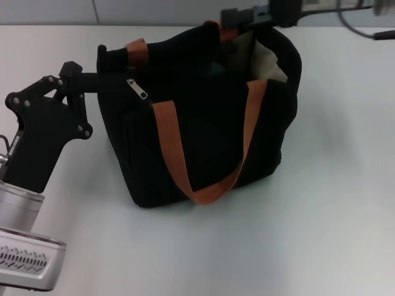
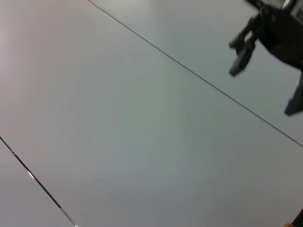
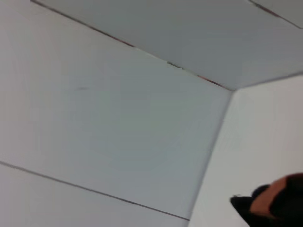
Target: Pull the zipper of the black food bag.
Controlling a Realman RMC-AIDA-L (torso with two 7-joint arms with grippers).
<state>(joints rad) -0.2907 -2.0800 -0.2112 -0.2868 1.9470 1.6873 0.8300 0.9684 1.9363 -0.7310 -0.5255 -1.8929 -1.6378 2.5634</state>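
zipper: small silver metal pull tab (image 1: 138,89) hung just past the left gripper (image 1: 103,73), ungrabbed.
left gripper: clenched on the boxy black fabric food bag (image 1: 203,129) corner, bracing it.
right gripper (image 1: 231,18): at the far rim, grip unclear.

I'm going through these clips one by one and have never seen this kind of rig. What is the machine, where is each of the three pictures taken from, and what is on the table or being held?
This is a two-armed robot; each arm ends in a gripper. The head view looks down from the robot's head. There a black food bag with orange-brown handles stands on a white table. Its zipper is the small silver tab near the bag's top left corner.

The left gripper reaches from the left to that same corner, fingers at the fabric beside the tab. The right gripper is at the far rim, at the rear handle.

The two wrist views come from cameras on the arms. Both mostly show pale wall panels. The left one catches the other arm's gripper far off; the right one shows a dark and orange bit of the bag.
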